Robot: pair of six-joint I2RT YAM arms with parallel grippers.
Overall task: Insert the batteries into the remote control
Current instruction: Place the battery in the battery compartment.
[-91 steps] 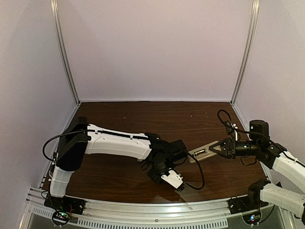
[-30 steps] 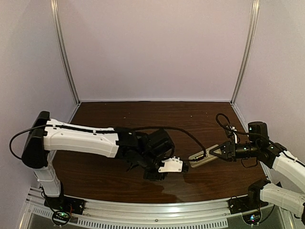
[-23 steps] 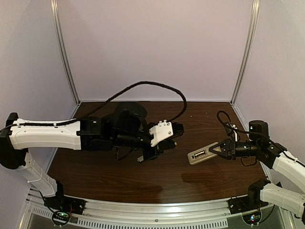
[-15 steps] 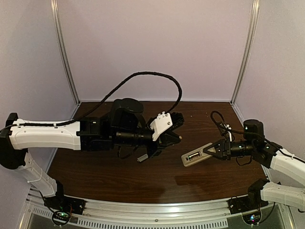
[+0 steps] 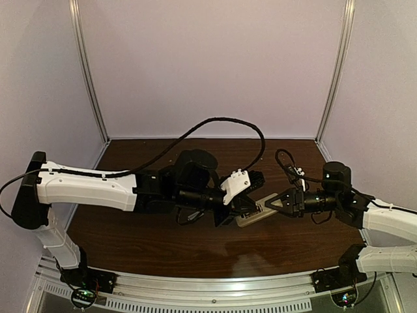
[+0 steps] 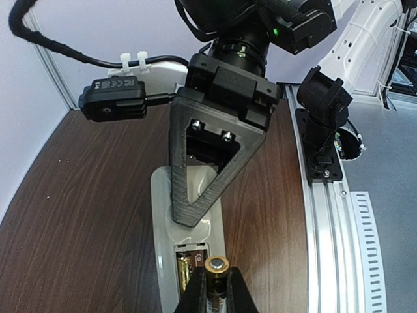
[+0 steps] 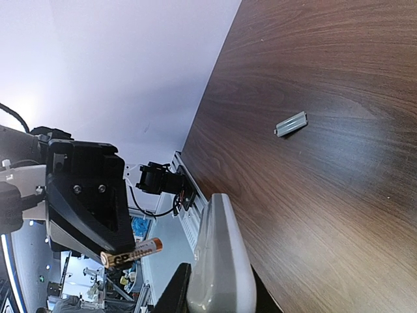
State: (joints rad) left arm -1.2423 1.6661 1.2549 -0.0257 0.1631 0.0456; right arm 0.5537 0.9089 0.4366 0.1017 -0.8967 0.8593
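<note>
My right gripper (image 5: 276, 203) is shut on one end of the white remote control (image 5: 251, 214) and holds it well above the table, back side up. Its battery bay is open in the left wrist view (image 6: 193, 251), and one gold battery (image 6: 184, 272) lies in the bay's left slot. My left gripper (image 5: 240, 207) is shut on the second gold battery (image 6: 217, 266), held just above the bay's right slot. The right wrist view shows the remote (image 7: 221, 261) edge-on and that battery (image 7: 130, 252) beside it, apart from it.
A small grey battery cover (image 7: 290, 123) lies on the brown table (image 5: 273, 163). The left arm's black cable (image 5: 215, 124) loops above the table. A metal rail (image 5: 215, 287) runs along the near edge, and pale walls enclose the other sides.
My left arm has swung from the table's middle left toward the right and up to the remote, battery in its jaws. My right gripper has carried the remote leftward to meet it.
</note>
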